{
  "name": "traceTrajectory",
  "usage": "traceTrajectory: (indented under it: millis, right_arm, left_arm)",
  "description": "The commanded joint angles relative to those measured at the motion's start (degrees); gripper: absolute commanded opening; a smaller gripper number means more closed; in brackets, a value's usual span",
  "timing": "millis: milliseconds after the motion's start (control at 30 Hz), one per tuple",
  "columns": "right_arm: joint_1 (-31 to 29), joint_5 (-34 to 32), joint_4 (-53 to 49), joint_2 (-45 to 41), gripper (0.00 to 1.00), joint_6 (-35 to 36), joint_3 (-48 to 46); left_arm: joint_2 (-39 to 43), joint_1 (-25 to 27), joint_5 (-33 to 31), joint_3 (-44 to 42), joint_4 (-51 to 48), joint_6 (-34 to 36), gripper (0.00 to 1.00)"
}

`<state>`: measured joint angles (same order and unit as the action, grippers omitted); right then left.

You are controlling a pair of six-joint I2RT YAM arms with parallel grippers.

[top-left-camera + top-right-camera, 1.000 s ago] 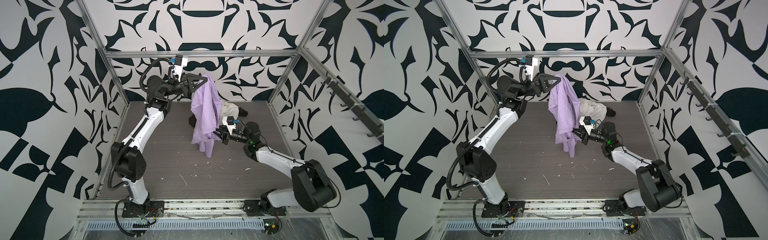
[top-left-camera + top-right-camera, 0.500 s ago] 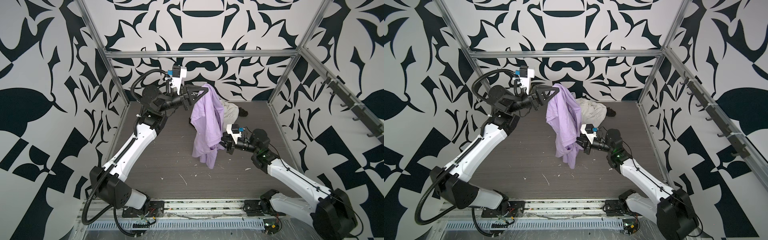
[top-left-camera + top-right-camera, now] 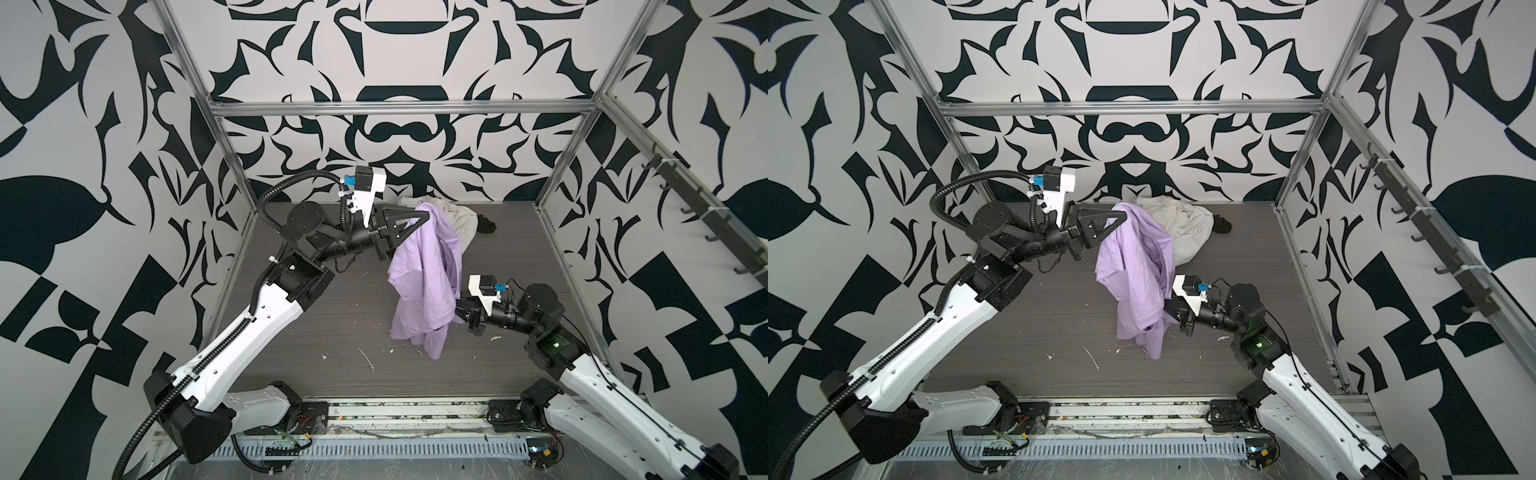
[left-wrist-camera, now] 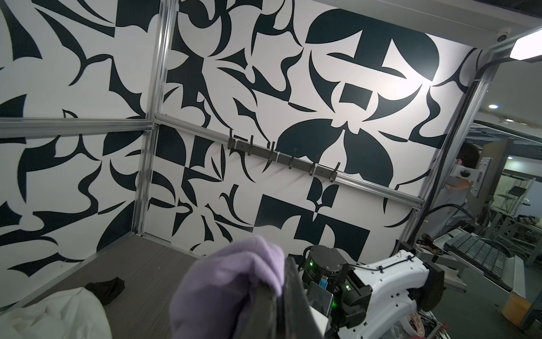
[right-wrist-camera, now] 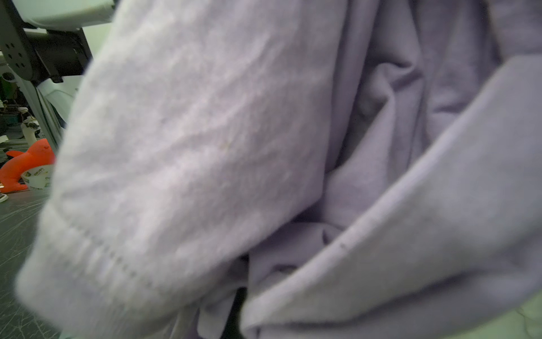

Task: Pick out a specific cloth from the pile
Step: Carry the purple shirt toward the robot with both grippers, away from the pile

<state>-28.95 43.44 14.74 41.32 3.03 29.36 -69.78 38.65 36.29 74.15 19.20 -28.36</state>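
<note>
**Fingers.** The left gripper [image 3: 423,217] [image 3: 1121,217] is closed, its 2 dark fingers [image 4: 296,299] pinching the top fold of the cloth [image 3: 424,282] [image 3: 1138,282]. In the left wrist view the lavender fabric [image 4: 231,281] bulges out just above the pinch. The right gripper [image 3: 462,315] [image 3: 1174,312] is also closed. Its tips are buried in the cloth's lower right edge, where a fold draws toward them, so it appears to have hold of that edge. The right wrist view is almost filled with cloth [image 5: 205,146], and the fingers themselves are hidden.

**Arms.** In both top views the left arm rises from the lower left of the frame and bends at the elbow. Its forearm slants steeply up toward the right, with the gripper high at upper centre. The right arm comes up from the lower right, and its wrist points left, with the gripper low at centre right.

**Cloth.** The cloth hangs in long folds from the left gripper down past the right gripper, at the centre of the frame. Whether its lowest hem touches the table [image 3: 332,332] cannot be told.

**Pile.** The pile lies on the table behind the cloth, at upper centre. It shows a white garment [image 3: 464,220] [image 3: 1185,235] [image 4: 52,314], with a small black piece [image 3: 485,225] [image 3: 1222,225] [image 4: 105,289] just to its right in both top views.
</note>
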Motion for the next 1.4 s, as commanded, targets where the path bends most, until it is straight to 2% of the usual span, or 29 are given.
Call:
traceTrajectory:
  millis: [0,267,533,1000,1367]
  right_arm:
    - [-0.46,-1.58,-0.60,-0.41,0.06,0.97,0.65]
    - [-1.85,-4.83,-3.69,1.27,0.08,2.77,0.39]
    - [-3.99,-7.92,-2.44,4.40,0.07,2.09,-1.19]
    - [-10.60,-19.48,1.60,7.96,0.08,-2.02,-5.99]
    - [-13.47,-27.90,5.57,9.66,0.09,-5.69,-11.23]
  left_arm:
    - [1.14,0.02,-2.45,-2.83,0.43,1.20,0.00]
    - [3.95,-0.24,-4.40,-7.64,-3.23,5.99,0.00]
    - [8.25,-2.52,-4.55,-15.27,-4.37,6.62,0.00]
    - [13.52,-2.74,-4.66,-23.75,-7.08,6.04,0.00]
    - [16.09,-2.76,-3.44,-30.45,-7.13,1.52,0.00]
